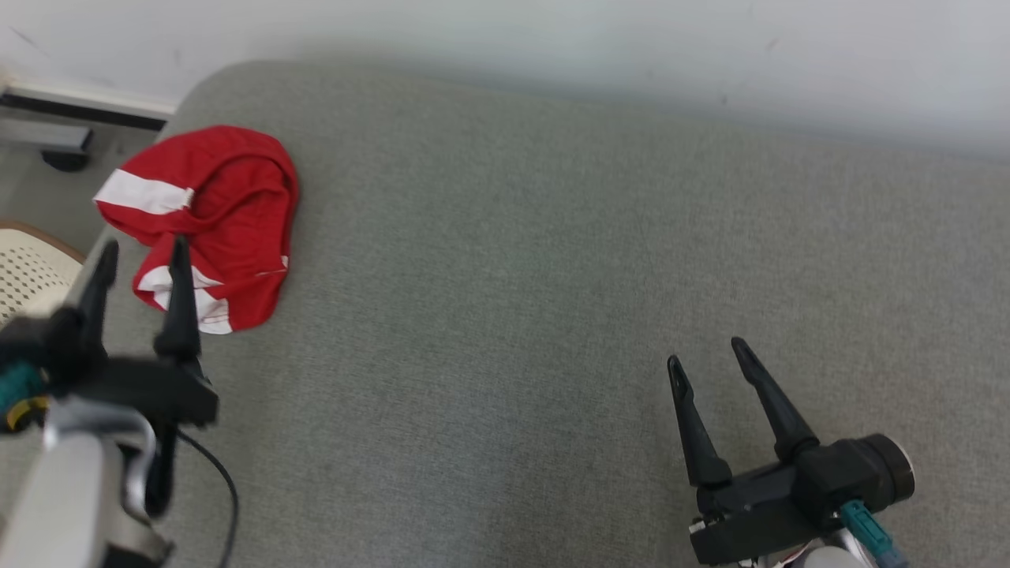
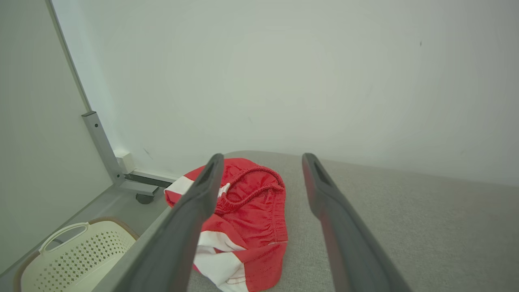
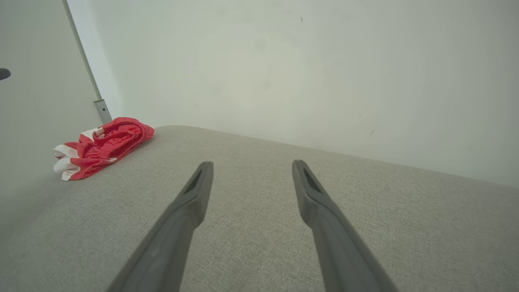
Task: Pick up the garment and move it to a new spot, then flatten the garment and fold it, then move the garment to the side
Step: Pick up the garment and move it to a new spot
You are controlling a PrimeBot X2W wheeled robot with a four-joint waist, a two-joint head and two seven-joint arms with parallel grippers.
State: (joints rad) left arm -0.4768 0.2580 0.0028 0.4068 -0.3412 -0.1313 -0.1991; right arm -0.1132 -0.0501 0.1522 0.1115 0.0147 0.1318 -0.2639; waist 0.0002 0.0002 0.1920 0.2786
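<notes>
The garment (image 1: 213,221), red with white bands, is lying crumpled at the far left corner of the table (image 1: 552,276), close to its left edge. In the left wrist view its gathered elastic waistband is facing the camera, and a small white scrap (image 2: 224,189) is sitting at that band, too small to read.

The left gripper (image 1: 145,243) is hovering at the garment's near side with its jaws standing wide apart and gripping nothing. In the head view one finger is overlapping the garment's near hem, though whether it is touching the cloth cannot be told. A black cable (image 1: 225,489) is trailing from that arm.

The right gripper (image 1: 705,352) is hanging over bare grey table cloth at the near right, well apart from the garment, its jaws likewise spread wide and empty.

A pale perforated basket (image 1: 31,272) is standing on the floor just beside the table's left edge, and a plain wall (image 1: 552,39) is rising behind the table.
</notes>
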